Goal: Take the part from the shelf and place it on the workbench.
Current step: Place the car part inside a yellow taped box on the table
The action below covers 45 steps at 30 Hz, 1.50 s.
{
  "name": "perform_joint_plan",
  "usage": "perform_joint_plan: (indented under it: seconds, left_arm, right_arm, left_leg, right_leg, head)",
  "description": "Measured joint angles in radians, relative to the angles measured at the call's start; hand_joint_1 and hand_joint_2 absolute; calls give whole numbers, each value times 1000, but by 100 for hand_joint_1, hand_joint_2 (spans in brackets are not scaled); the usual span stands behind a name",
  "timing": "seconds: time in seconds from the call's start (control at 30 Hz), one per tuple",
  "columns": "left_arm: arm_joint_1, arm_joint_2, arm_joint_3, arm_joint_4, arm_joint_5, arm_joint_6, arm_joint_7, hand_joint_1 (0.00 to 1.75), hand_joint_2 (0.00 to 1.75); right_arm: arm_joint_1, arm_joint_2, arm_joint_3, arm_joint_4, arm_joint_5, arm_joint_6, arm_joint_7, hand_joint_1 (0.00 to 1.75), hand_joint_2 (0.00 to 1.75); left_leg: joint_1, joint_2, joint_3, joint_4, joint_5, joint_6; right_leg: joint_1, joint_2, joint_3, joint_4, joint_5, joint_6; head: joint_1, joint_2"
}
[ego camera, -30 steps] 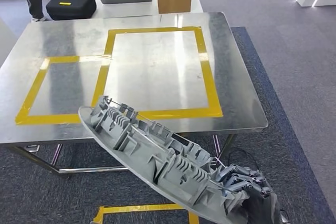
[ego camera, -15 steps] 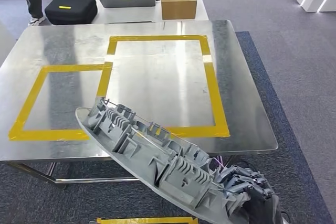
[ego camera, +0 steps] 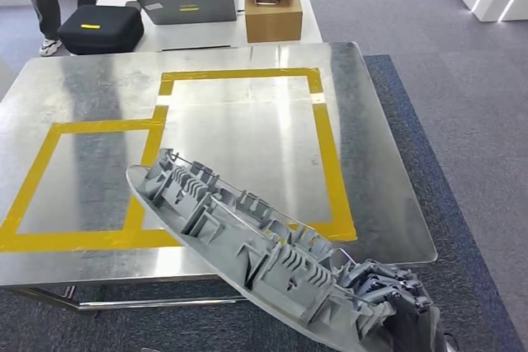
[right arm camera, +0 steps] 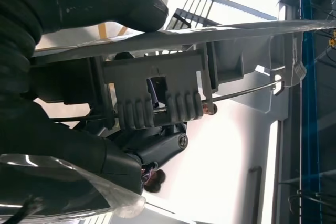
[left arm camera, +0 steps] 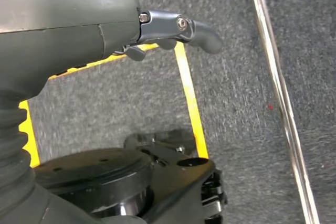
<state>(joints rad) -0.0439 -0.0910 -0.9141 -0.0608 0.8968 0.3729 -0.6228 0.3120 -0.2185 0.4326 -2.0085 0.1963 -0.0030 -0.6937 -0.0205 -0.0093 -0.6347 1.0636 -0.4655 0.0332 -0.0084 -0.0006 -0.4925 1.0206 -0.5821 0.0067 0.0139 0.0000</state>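
The right hand [ego camera: 398,302] gripped one side of the part [ego camera: 249,245]; its dark fingers [ego camera: 374,279] were closed over the ribs at that side. From there the part ran up and to the left, so the far side hung above the near edge of the workbench [ego camera: 374,162], while the held side was off the bench, over the carpet. The placing therefore seemed to need a reach forward and to the left, toward the yellow tape squares [ego camera: 330,154].

The part was a round grey plastic wheel cover with a smooth curved rim, many small ribs and clips, and a thin metal rod [right arm camera: 245,92] along it. The bench top was a flat sheet of brushed, shiny metal.

The left hand [left arm camera: 174,27] hung low over the carpet, holding nothing, with its fingers apart.
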Motion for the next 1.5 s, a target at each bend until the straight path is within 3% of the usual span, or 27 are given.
perform_joint_plan:
  seconds: [0.13, 0.17, 0.27, 0.3, 0.33, 0.37, 0.43, 0.5, 0.57, 0.67, 0.87, 1.03, 1.23, 1.37, 1.5]
  left_arm:
    - [2, 0, -2, 0, -8, 4, 0, 0, 175]
    - [0, 1, -4, 0, -15, 7, 2, 0, 175]
    - [-13, 1, -20, -6, -34, 15, 18, 0, 175]
    - [-16, 1, -25, -9, -38, 17, 23, 0, 175]
    - [-18, 2, -30, -13, -41, 18, 27, 0, 175]
    - [-18, 2, -33, -15, -43, 19, 30, 0, 175]
    - [-18, 3, -40, -20, -45, 19, 32, 0, 175]
    - [-20, 4, -47, -22, -46, 20, 33, 0, 175]
    - [-20, 5, -50, -24, -46, 21, 33, 0, 175]
    - [-19, 7, -50, -25, -46, 22, 34, 0, 175]
    - [-20, 9, -51, -28, -46, 22, 34, 0, 175]
    - [-21, 10, -58, -30, -57, 19, 47, 0, 175]
    - [-46, 14, -105, -46, -102, 0, 113, 0, 175]
    - [-62, 17, -137, -56, -119, -26, 153, 0, 175]
    - [-70, 28, -148, -65, -94, -117, 197, 0, 175]
  right_arm:
    - [-13, 1, 0, -1, 44, -22, 9, 175, 175]
    - [-34, 2, 2, 1, 84, -40, 25, 175, 175]
    - [-127, 12, 9, 20, 196, -84, 99, 175, 175]
    - [-154, 15, 12, 30, 216, -92, 119, 175, 175]
    - [-176, 18, 14, 39, 231, -98, 134, 175, 175]
    - [-194, 19, 17, 46, 241, -101, 143, 175, 175]
    - [-222, 19, 22, 56, 249, -104, 150, 175, 175]
    - [-237, 21, 31, 63, 252, -105, 150, 175, 175]
    - [-244, 24, 37, 69, 253, -106, 151, 175, 175]
    - [-251, 26, 41, 77, 254, -107, 153, 175, 175]
    - [-264, 28, 47, 85, 254, -109, 152, 175, 175]
    - [-290, 28, 63, 98, 312, -113, 200, 175, 175]
    - [-459, 29, 166, 256, 487, -94, 394, 175, 175]
    - [-575, 35, 250, 412, 538, -39, 456, 175, 175]
    - [-704, 63, 338, 613, 582, 12, 491, 175, 175]
  left_leg:
    - [3, -1, 31, -39, 10, 14]
    - [6, -1, 40, -46, 10, 17]
    - [9, 4, 49, -51, 3, 24]
    - [9, 3, 51, -51, 0, 25]
    - [9, 2, 55, -51, -4, 25]
    - [10, 0, 61, -51, -8, 23]
    - [10, -3, 74, -50, -17, 16]
    - [9, -4, 75, -47, -24, 6]
    - [6, -5, 71, -43, -28, 5]
    - [6, -5, 75, -45, -26, 15]
    - [7, -4, 82, -57, -27, 13]
    - [9, -4, 83, -60, -27, -8]
    - [9, -3, 83, -60, -24, -16]
    - [8, -3, 83, -59, -24, -17]
    - [8, -3, 84, -57, -24, -17]
  right_leg:
    - [1, 1, 13, 18, 1, 20]
    - [0, 0, -8, 54, -9, 24]
    - [-4, 0, -122, 225, -79, 36]
    - [-5, 0, -152, 257, -91, 40]
    - [-6, 0, -166, 257, -80, 43]
    - [-7, 0, -162, 222, -47, 44]
    - [-9, 0, -123, 94, 41, 44]
    - [-6, -1, -97, 11, 70, 32]
    - [-4, -2, -90, -1, 73, 23]
    - [-4, -1, -86, -2, 86, 21]
    - [-1, -1, -85, -2, 79, 11]
    - [0, -1, -84, -1, 78, 8]
    - [-1, -1, -83, -1, 81, 6]
    - [-2, -1, -82, -1, 83, 7]
    - [-2, 0, -81, -2, 84, 8]
  head:
    - [1, 0]
    - [4, 0]
    - [9, 0]
    - [9, 0]
    - [9, 0]
    - [9, 0]
    - [9, 0]
    - [8, 0]
    - [6, 0]
    - [3, 0]
    - [2, 0]
    - [3, 0]
    - [3, 0]
    - [3, 0]
    - [3, 0]
